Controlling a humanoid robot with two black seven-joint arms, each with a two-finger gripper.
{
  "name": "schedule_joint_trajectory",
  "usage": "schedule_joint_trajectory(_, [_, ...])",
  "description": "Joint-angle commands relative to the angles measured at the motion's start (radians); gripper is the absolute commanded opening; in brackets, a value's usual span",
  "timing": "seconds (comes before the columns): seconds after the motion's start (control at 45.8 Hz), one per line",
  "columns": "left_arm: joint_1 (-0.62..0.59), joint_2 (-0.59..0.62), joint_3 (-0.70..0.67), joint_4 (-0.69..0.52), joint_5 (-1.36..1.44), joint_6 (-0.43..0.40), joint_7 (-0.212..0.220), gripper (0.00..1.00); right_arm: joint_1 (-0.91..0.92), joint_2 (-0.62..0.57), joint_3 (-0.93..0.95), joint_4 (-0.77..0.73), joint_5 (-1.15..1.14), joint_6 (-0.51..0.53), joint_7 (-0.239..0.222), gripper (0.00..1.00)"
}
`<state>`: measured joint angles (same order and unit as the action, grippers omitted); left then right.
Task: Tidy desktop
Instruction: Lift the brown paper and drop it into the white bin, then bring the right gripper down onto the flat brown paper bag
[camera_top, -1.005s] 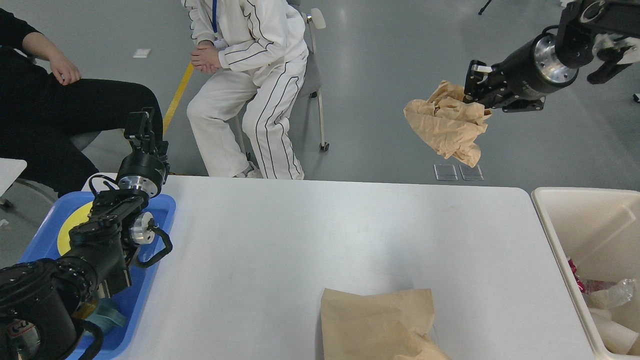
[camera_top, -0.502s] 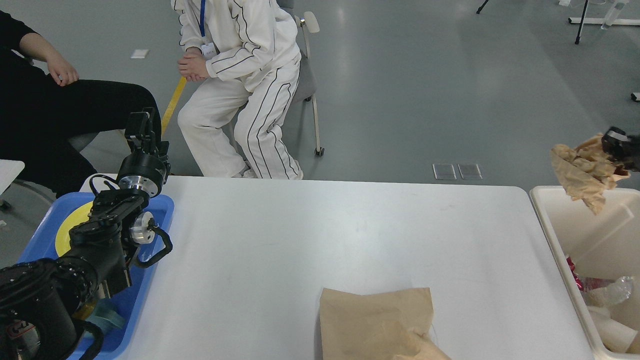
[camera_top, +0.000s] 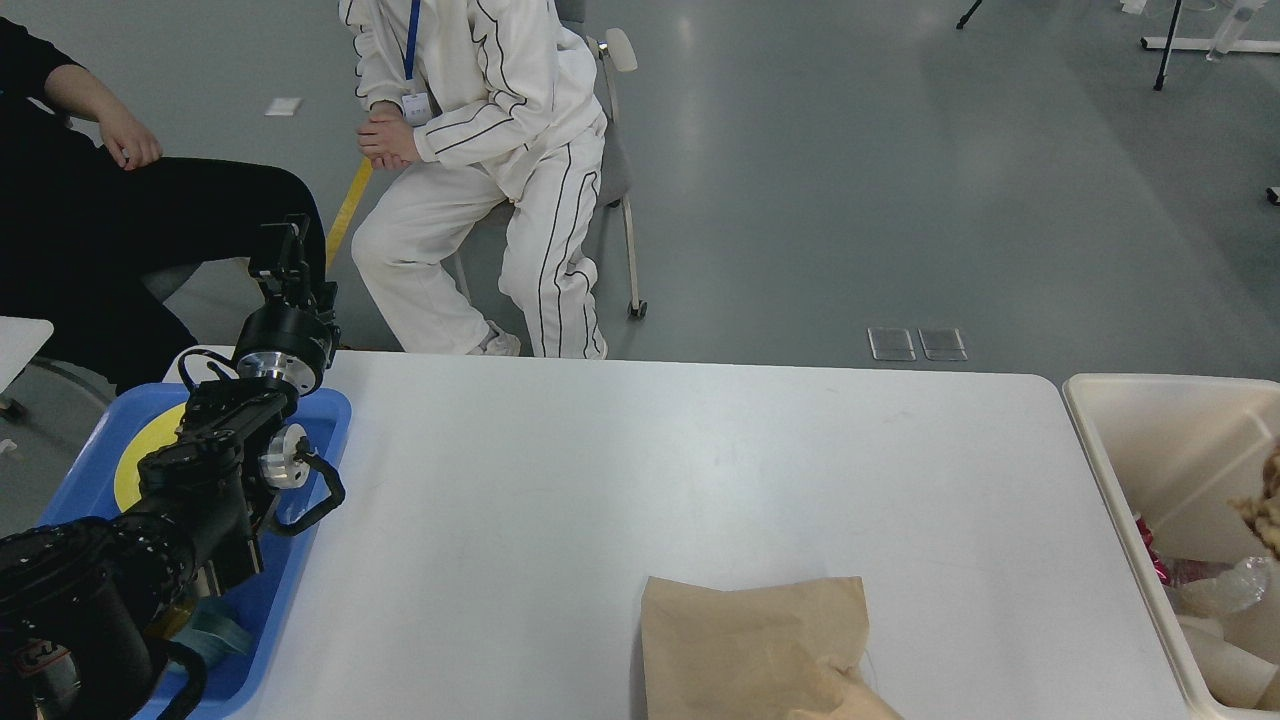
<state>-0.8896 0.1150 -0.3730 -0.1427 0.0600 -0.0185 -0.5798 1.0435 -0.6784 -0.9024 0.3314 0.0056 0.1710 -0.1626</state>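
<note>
The white desktop (camera_top: 650, 470) fills the middle of the head view. A flat brown paper bag (camera_top: 750, 640) lies on it at the front edge, crumpled at its lower right. My left gripper (camera_top: 283, 255) is held up over the far left corner, above the blue tray (camera_top: 325, 420); it looks dark and small, so its fingers cannot be told apart. My right gripper is out of view. A bit of crumpled brown paper (camera_top: 1268, 510) shows at the right edge, inside the beige bin (camera_top: 1160, 430).
The blue tray holds a yellow plate (camera_top: 135, 465) and a greenish item (camera_top: 215, 628) under my left arm. The bin holds clear plastic (camera_top: 1225, 588) and other litter. Two people (camera_top: 480, 120) sit just beyond the far edge.
The crumpled brown paper has moved right and down, from above the bin's far rim to inside it at the frame edge. My right gripper has left the view. My left arm has not moved.
</note>
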Motion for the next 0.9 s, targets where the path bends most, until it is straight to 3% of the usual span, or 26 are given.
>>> schedule_joint_trajectory(0.0, [0.000, 0.000, 0.000, 0.000, 0.000, 0.000, 0.000, 0.97, 0.006, 0.002, 0.005, 0.014, 0.002, 0.005, 0.000, 1.00])
schedule_joint_trajectory(0.197, [0.000, 0.000, 0.000, 0.000, 0.000, 0.000, 0.000, 0.97, 0.124, -0.017, -0.032, 0.113, -0.003, 0.021, -0.003, 1.00])
schedule_joint_trajectory(0.459, [0.000, 0.000, 0.000, 0.000, 0.000, 0.000, 0.000, 0.97, 0.469, 0.031, -0.222, 0.346, -0.004, 0.186, -0.002, 1.00])
schedule_joint_trajectory(0.721, [0.000, 0.000, 0.000, 0.000, 0.000, 0.000, 0.000, 0.97, 0.872, 0.109, -0.260, 0.724, -0.004, 0.508, -0.003, 1.00])
schedule_joint_trajectory(0.874, [0.001, 0.000, 0.000, 0.000, 0.000, 0.000, 0.000, 0.97, 1.018, 0.171, -0.256, 0.845, -0.003, 0.709, 0.000, 1.00])
